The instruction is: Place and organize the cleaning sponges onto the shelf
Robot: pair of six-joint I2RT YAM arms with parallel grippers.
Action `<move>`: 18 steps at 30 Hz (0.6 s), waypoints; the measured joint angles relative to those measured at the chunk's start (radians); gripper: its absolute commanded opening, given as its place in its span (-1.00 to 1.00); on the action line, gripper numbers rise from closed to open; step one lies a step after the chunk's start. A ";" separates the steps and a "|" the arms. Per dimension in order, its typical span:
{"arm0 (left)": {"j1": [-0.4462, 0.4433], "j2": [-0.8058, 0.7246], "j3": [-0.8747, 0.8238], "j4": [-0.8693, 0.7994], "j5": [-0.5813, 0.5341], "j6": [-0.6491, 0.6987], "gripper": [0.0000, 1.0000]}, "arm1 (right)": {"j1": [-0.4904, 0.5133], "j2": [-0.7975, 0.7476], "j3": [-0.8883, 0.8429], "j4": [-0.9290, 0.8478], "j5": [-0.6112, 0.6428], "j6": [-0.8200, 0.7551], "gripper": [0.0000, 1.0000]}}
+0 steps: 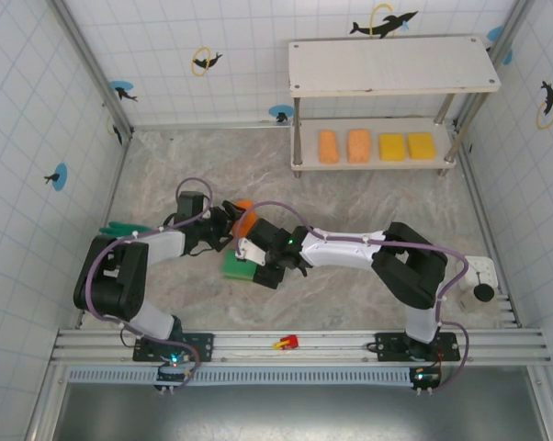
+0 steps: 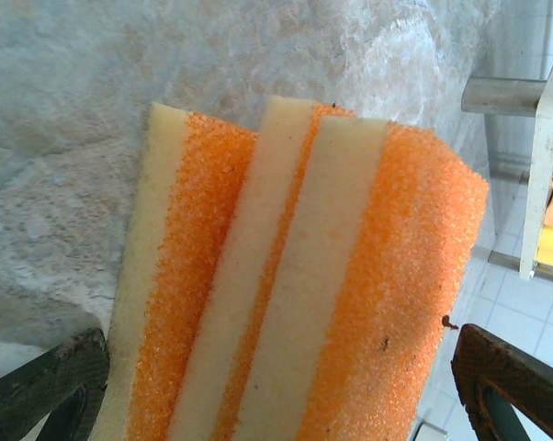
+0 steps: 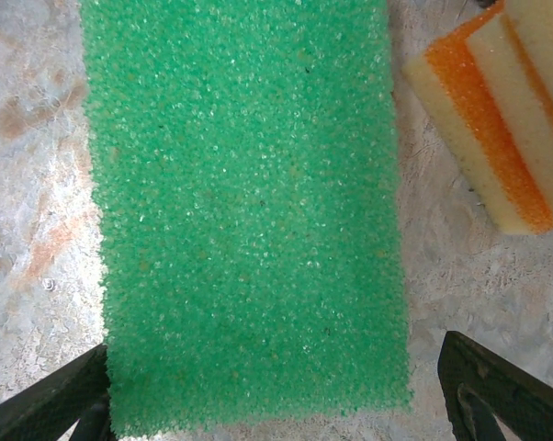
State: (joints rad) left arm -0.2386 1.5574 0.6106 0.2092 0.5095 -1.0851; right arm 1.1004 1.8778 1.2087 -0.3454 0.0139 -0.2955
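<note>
A stack of three orange sponges (image 2: pixel 295 276) stands on edge, fanned out, between my left gripper's (image 2: pixel 281 335) fingers. The left finger (image 2: pixel 56 386) touches the stack; a sliver of gap shows beside the right one (image 2: pixel 506 386). From above, that stack (image 1: pixel 245 214) sits just ahead of the left gripper (image 1: pixel 224 226). A green sponge (image 3: pixel 249 211) lies flat on the table under my right gripper (image 3: pixel 275 344), which is open with its fingers to either side, the left one up against it. The shelf (image 1: pixel 391 66) stands far right; two orange sponges (image 1: pixel 343 146) and two yellow ones (image 1: pixel 406 145) line its lower board.
A green rubber glove (image 1: pixel 120 228) lies by the left arm's elbow. A small red object (image 1: pixel 286 343) rests on the front rail. A white block with a black knob (image 1: pixel 483 280) sits at the right edge. Tiled walls close in the marbled table (image 1: pixel 368 197).
</note>
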 measured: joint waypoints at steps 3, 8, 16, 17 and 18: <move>-0.007 0.011 0.007 0.009 0.000 -0.005 0.95 | 0.000 0.000 0.000 0.000 0.006 0.001 0.76; -0.014 0.027 0.021 0.014 -0.002 -0.016 0.95 | 0.000 -0.003 0.000 0.000 0.013 0.000 0.76; -0.024 0.055 0.076 0.011 -0.009 -0.016 0.95 | 0.000 -0.005 0.000 -0.004 0.019 0.000 0.76; -0.024 0.058 0.084 0.010 -0.009 -0.016 0.95 | 0.000 -0.005 0.000 -0.005 0.020 0.000 0.76; -0.024 0.063 0.093 0.010 -0.009 -0.016 0.95 | 0.000 -0.005 0.000 -0.004 0.021 0.000 0.76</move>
State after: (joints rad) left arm -0.2623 1.6207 0.7040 0.2188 0.5007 -1.1007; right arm 1.1004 1.8729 1.2087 -0.3496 0.0345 -0.2958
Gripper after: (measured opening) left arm 0.974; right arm 0.878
